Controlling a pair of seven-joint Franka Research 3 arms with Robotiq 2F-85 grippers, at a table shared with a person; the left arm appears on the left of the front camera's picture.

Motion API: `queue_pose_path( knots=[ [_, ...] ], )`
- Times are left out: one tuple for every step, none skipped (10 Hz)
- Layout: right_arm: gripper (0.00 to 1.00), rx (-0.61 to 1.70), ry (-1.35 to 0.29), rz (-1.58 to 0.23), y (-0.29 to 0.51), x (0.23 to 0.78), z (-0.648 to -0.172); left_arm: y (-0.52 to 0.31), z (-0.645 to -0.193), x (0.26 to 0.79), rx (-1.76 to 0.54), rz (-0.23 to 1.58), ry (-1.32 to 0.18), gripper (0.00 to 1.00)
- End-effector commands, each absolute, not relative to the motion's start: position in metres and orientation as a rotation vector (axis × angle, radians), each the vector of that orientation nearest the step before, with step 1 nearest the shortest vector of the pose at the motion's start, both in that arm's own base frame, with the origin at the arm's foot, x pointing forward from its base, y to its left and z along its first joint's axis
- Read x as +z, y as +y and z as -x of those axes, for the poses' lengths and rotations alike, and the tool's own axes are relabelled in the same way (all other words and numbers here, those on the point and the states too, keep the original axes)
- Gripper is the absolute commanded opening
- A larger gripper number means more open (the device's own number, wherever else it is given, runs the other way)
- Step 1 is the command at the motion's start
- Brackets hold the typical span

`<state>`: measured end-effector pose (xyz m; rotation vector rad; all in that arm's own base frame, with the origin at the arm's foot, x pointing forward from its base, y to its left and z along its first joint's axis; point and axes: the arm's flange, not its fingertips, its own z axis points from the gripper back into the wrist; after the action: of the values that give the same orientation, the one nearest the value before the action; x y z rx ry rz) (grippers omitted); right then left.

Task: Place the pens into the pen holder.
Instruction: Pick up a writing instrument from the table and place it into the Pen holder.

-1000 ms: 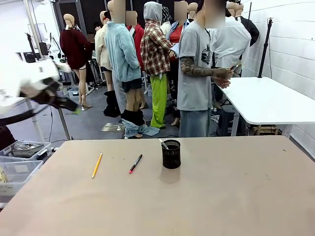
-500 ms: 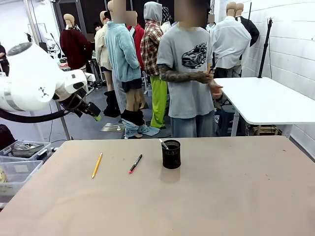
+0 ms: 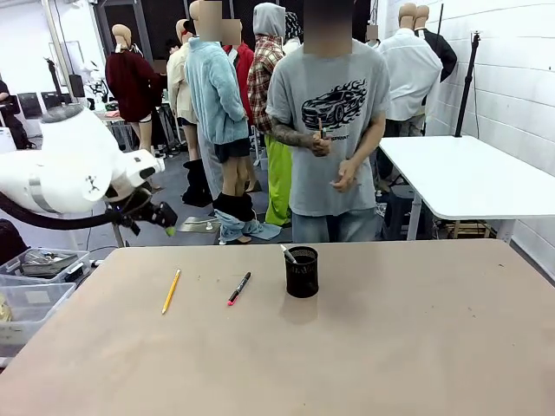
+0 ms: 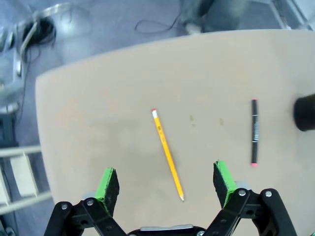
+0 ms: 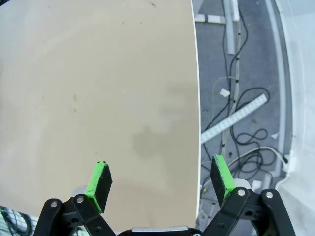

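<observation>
- The left gripper [image 4: 166,181] hangs high near the far left corner of the table [image 3: 408,347], fingers wide apart.
- The right gripper [image 5: 160,179] is spread too, over a table edge.
- The pencil [image 3: 171,291] and the black pen [image 3: 238,289] lie toward the far edge.
- The pen holder [image 3: 302,272], just right of them, contains the third pen [image 3: 288,253].

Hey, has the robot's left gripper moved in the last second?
Yes. In the front view, the black left gripper with green pads has swung right and dropped toward the far edge of the beige table, ending nearer the yellow-orange pencil.
</observation>
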<state>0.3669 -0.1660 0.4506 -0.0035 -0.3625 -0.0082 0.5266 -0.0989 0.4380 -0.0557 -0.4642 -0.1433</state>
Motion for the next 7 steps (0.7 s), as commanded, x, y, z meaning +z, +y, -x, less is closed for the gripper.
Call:
queue_pose_path(
  knots=[
    [1.0,-0.023,-0.365,0.024,-0.164,0.448,-0.367,-0.118,-0.551,0.418,-0.042,0.039,-0.336,1.0],
    [1.0,-0.023,-0.365,0.024,-0.164,0.448,-0.367,-0.127,-0.549,0.401,-0.064,0.049,-0.269,1.0],
    [1.0,-0.023,-0.365,0.024,-0.164,0.448,-0.367,-0.137,-0.548,0.381,-0.095,0.048,-0.211,1.0],
    [1.0,-0.023,-0.365,0.024,-0.164,0.448,-0.367,-0.141,-0.545,0.369,-0.079,0.035,-0.209,1.0],
    [1.0,-0.023,-0.365,0.024,-0.164,0.448,-0.367,-0.143,-0.545,0.356,-0.07,0.022,-0.214,1.0],
    [1.0,-0.023,-0.365,0.024,-0.164,0.448,-0.367,-0.145,-0.547,0.34,-0.071,0.0,-0.175,1.0],
    [1.0,-0.023,-0.365,0.024,-0.164,0.448,-0.367,-0.145,-0.548,0.328,-0.061,-0.012,-0.154,1.0]
  ],
)
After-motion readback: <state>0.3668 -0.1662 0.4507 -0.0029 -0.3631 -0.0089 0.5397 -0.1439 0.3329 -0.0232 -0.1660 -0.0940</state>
